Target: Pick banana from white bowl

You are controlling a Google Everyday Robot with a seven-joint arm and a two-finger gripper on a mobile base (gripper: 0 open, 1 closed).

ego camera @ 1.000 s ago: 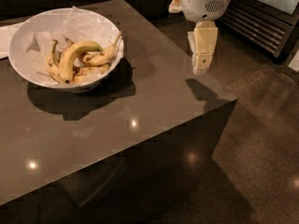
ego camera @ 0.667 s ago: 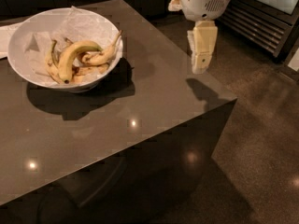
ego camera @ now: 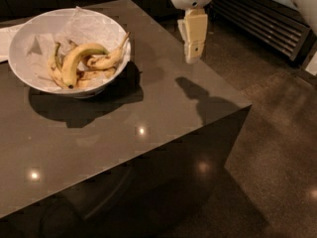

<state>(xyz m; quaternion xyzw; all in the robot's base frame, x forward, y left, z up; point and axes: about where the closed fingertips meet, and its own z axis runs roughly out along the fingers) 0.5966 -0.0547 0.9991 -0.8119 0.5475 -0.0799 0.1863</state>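
Camera view looks down on a dark grey-brown polished block table (ego camera: 158, 148) that fills the left and middle of the frame. My gripper (ego camera: 192, 53), a cream-coloured two-finger hand under a rounded white wrist, hangs in the upper middle of the frame, pointing down over the far right part of the tabletop. It holds nothing, and I cannot tell whether it is released or clenched. It throws a dark shadow (ego camera: 208, 100) on the table close to the right edge, just below it in the frame.

The long, strongly curved yellow banana (ego camera: 79, 56) lies in the large round white bowl (ego camera: 17, 66) at the upper left of the frame, well apart from my hand. It arches over the middle of the bowl with its dark tip low and to the left. Smaller brown-spotted bananas (ego camera: 106, 61) lie touching it on both sides, one with its stem pointing up toward the right rim. Crumpled white paper (ego camera: 89, 26) lines the bowl under the fruit. A dark slatted grille (ego camera: 267, 19) stands at the upper right, above the dark speckled floor (ego camera: 277, 143).
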